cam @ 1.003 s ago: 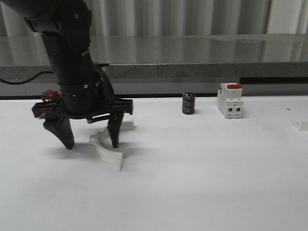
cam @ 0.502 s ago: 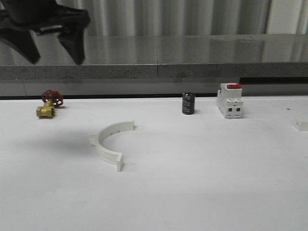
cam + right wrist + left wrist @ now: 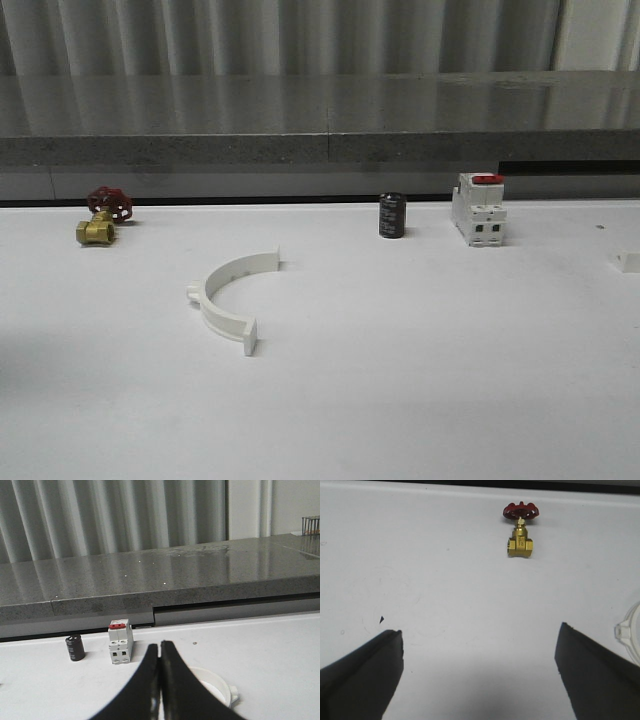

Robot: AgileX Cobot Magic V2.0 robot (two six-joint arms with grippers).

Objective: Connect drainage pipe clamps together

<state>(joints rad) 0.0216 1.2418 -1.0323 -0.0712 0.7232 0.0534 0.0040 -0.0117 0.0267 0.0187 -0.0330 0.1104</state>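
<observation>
One drainage pipe clamp (image 3: 222,301), a white half-ring with end tabs and a side lug, lies flat on the white table, left of centre, with nothing touching it. Its lug edge (image 3: 629,633) shows beside my left gripper (image 3: 480,629), which hangs open over bare table with nothing between its fingers. A second white curved clamp piece (image 3: 217,685) lies on the table just behind my right gripper (image 3: 160,644), partly hidden by the fingers. The right gripper's fingers are pressed together and hold nothing.
A brass valve with a red handwheel (image 3: 101,217) sits at the back left. A black cylinder (image 3: 391,215) and a white breaker with a red top (image 3: 478,208) stand at the back centre-right. The end of the second clamp piece shows at the right edge. A grey ledge runs behind.
My left arm stood over the clamp with open fingers, then rose and left the front view. The clamp stays on the table where it lay.
</observation>
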